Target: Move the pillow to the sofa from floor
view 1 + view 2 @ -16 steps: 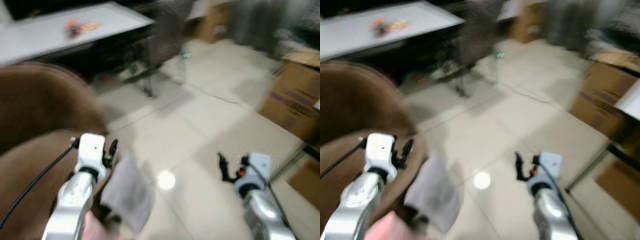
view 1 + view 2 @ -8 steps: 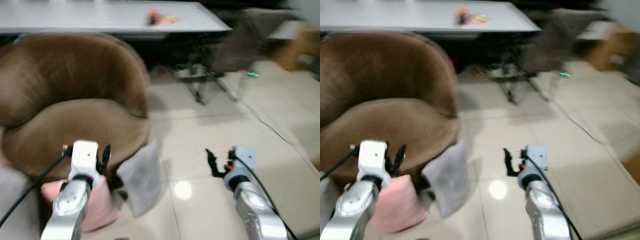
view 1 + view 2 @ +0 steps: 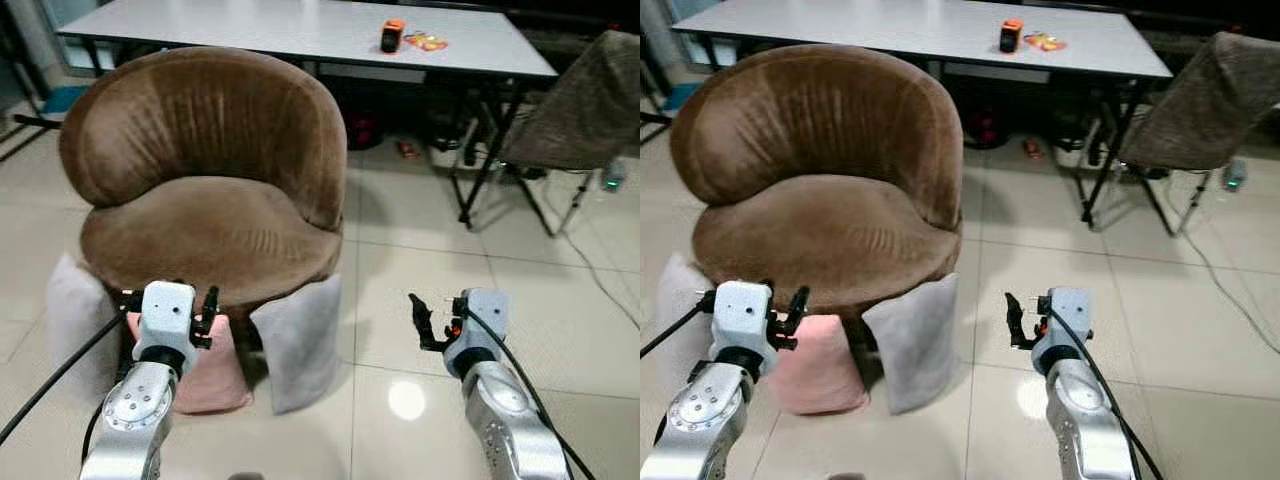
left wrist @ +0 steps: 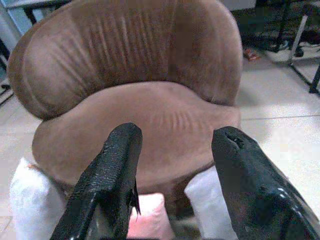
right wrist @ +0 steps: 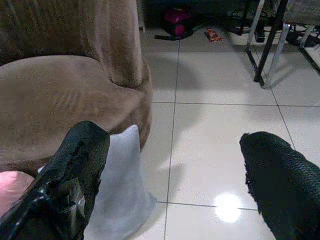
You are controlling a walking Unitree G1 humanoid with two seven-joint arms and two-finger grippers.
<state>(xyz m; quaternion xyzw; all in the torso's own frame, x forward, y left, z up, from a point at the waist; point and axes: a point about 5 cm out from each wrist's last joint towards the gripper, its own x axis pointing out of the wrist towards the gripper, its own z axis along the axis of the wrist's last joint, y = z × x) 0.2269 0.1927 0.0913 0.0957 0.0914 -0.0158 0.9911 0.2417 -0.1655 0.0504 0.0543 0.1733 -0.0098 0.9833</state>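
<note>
**Lined up on the pillows, nothing picked yet**

You are in the approach step. Both tools are raised in front of you and both are empty with fingers spread: the left tool (image 3: 207, 318) hovers over the pink pillow (image 3: 207, 373), the right tool (image 3: 428, 322) hangs over bare floor (image 3: 420, 250), well apart from any pillow.

Three pillows stand on the floor, leaning against the base of the sofa (image 3: 205, 190). The pink one sits at the front. A grey pillow (image 3: 297, 340) stands upright just beside it toward your right, touching the sofa's edge. A pale pillow (image 3: 72, 310) leans at the sofa's left side. All look soft and plump, likely to sag when lifted.

The task does not say which pillow; pink is nearest your left tool. Next you need to bend and lower that tool to it, pinch a top corner, lift and set it on the seat, which is bare.
</note>
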